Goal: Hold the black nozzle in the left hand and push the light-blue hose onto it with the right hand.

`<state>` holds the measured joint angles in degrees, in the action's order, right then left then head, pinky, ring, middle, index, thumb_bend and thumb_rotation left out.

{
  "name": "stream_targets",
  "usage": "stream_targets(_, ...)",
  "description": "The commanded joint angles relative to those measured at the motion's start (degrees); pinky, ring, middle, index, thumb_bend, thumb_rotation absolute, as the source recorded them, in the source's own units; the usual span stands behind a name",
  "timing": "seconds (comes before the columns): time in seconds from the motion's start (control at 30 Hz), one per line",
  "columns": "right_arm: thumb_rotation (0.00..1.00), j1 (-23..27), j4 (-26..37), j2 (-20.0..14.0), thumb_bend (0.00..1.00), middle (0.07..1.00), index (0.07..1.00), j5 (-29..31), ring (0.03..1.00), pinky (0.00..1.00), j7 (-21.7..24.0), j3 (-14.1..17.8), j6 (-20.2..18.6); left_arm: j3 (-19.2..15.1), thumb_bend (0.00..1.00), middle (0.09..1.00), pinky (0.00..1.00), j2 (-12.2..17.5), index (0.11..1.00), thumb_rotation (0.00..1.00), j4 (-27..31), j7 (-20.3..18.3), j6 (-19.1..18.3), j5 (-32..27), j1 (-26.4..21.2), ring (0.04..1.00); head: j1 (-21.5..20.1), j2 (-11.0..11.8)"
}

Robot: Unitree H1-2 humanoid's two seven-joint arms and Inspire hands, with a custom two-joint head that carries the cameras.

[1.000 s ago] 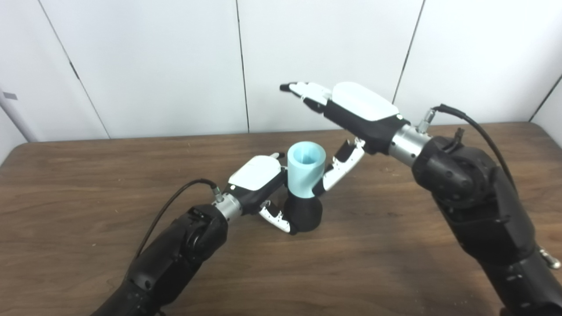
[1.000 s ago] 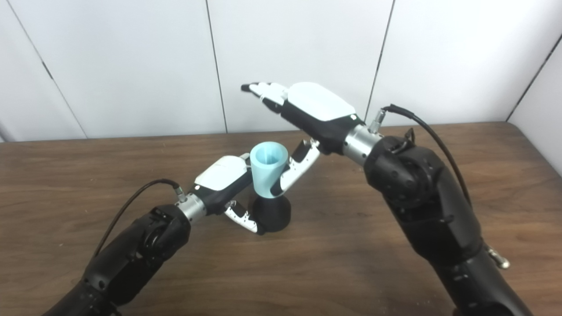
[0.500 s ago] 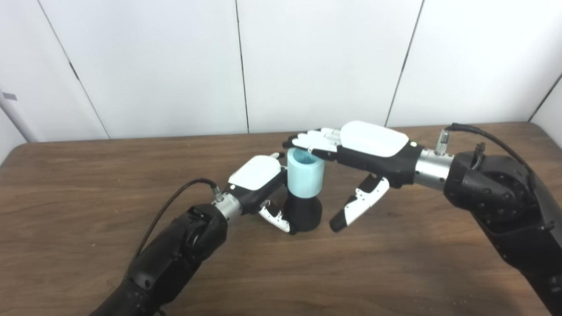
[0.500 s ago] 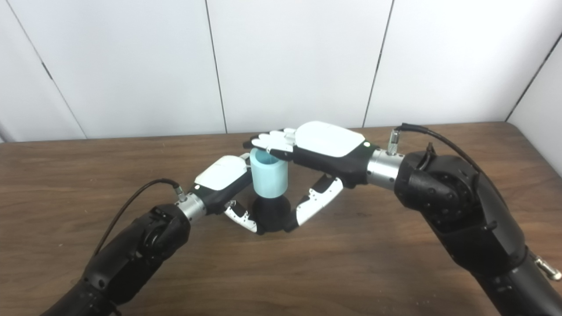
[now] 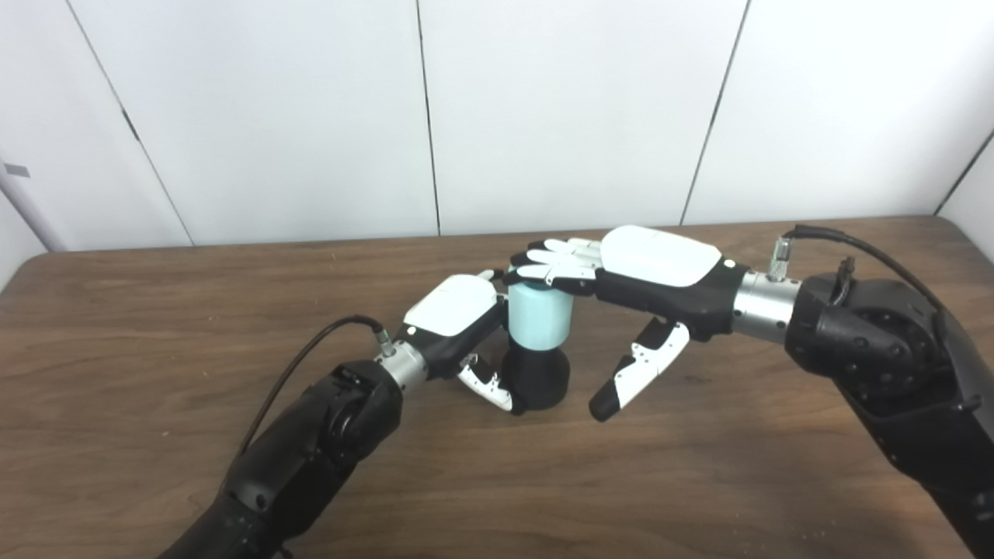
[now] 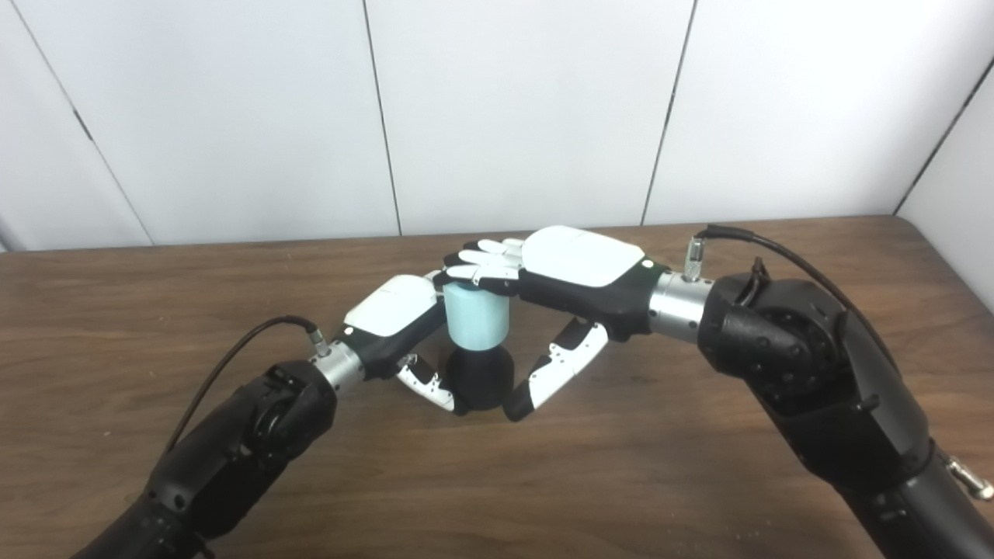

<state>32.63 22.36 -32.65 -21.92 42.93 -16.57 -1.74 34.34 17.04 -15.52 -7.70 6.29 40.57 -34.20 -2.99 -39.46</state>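
In the left eye view, a black nozzle (image 5: 534,379) stands upright on the brown worktop (image 5: 155,310), near its middle and a little toward the far edge. A light-blue hose (image 5: 539,320) sits upright on top of the nozzle, its lower end meeting the nozzle's black neck. The left hand (image 5: 458,326) comes in from the near left corner and is clamped on the nozzle: its white fingers (image 5: 488,387) curl around the base from the left, while its white back faces up, left of the hose. The right hand (image 5: 621,287) reaches in from the right edge with its fingers (image 5: 555,264) stretched flat over the top of the hose, covering the opening and touching the rim; its thumb (image 5: 633,376) hangs down apart, pointing at the worktop just right of the nozzle, so this hand is spread and grips nothing. In the right eye view, the same stack shows with the hose (image 6: 477,320) wedged between the left hand (image 6: 396,310) and the flat right hand (image 6: 559,272), and the nozzle (image 6: 480,379) below them; here the thumb tip lies just beside the nozzle's base, though whether it touches cannot be told.
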Motion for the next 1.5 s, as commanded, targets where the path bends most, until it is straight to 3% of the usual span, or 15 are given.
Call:
stream_targets(0.0,0.87,0.5,0.9,-1.1,0.8,1.0,0.953,-0.3,1.0,1.0,0.3,-0.1,0.4,1.7,0.53,0.494,1.0,1.8,0.48,0.0,-2.2,-4.7,-0.9,2.6,1.9,0.637,0.0,0.0)
stream_targets(0.27,0.87,-1.5,0.9,-1.8,0.8,1.0,0.952,-1.5,1.0,1.0,-0.5,-0.7,2.0,1.5,0.53,0.494,1.0,1.9,0.481,0.0,-2.0,-4.5,-0.7,2.7,1.9,0.638,0.2,-0.6)
stream_targets(0.57,0.88,-6.6,-1.6,-1.5,0.79,1.0,0.97,-1.8,1.0,1.0,-6.1,-0.3,8.2,1.5,0.53,0.494,1.0,1.8,0.48,0.0,-2.6,-4.0,-0.5,3.0,2.1,0.639,0.0,-0.7)
stream_targets(1.0,0.86,-8.4,-3.1,-1.2,0.77,1.0,0.955,-2.7,1.0,1.0,-10.9,-1.6,14.7,0.8,0.52,0.493,1.0,2.3,0.481,0.0,-2.2,-3.9,-0.2,3.0,1.9,0.651,0.2,-1.0)
stream_targets(1.47,0.83,-7.6,-2.6,-1.9,0.77,0.996,0.934,-1.3,1.0,1.0,-8.8,-3.8,13.3,0.6,0.52,0.498,1.0,2.0,0.477,0.0,-2.1,-3.8,-0.4,3.5,1.6,0.653,0.0,-1.2)
